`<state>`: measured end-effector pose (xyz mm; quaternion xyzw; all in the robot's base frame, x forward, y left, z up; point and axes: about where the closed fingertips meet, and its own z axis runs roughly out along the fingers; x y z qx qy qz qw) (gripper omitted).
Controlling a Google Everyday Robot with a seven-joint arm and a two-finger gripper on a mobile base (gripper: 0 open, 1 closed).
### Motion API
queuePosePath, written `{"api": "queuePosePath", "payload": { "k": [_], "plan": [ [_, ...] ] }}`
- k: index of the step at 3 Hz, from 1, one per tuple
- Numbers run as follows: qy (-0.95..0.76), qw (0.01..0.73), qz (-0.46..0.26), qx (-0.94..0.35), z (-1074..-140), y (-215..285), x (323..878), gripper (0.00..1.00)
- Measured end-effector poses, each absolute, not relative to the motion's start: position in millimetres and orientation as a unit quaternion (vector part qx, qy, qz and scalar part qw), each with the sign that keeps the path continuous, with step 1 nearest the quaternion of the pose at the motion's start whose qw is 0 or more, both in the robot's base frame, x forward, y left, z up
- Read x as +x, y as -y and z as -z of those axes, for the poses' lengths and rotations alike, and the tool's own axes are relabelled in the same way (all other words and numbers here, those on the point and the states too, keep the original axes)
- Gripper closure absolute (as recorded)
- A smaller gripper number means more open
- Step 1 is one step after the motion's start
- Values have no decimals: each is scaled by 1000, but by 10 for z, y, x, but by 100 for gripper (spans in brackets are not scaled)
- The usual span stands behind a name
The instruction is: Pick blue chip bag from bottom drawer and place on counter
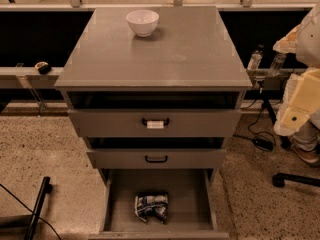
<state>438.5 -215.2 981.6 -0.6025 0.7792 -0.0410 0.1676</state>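
The blue chip bag (151, 206) lies crumpled on the floor of the bottom drawer (116, 204), near its middle and toward the front. The bottom drawer is pulled out wide. The counter (175, 54) is the flat grey top of the cabinet. My gripper (295, 111) is at the right edge of the view on the white and yellowish arm. It hangs beside the cabinet's right side, higher than the counter, far from the bag and holding nothing that I can see.
A white bowl (142, 22) stands at the back of the counter, left of centre. The two upper drawers (155, 123) with black handles are partly pulled out above the bottom one. Cables (260, 134), bottles (255, 59) and a chair base (295, 179) are at the right. A black bar (37, 206) lies at the lower left.
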Motion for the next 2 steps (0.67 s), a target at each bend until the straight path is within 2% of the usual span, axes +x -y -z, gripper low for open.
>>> {"api": "queuePosePath", "payload": {
  "k": [2],
  "plan": [
    [-784, 183, 28, -592, -9269, 2182, 4425, 0]
  ]
}}
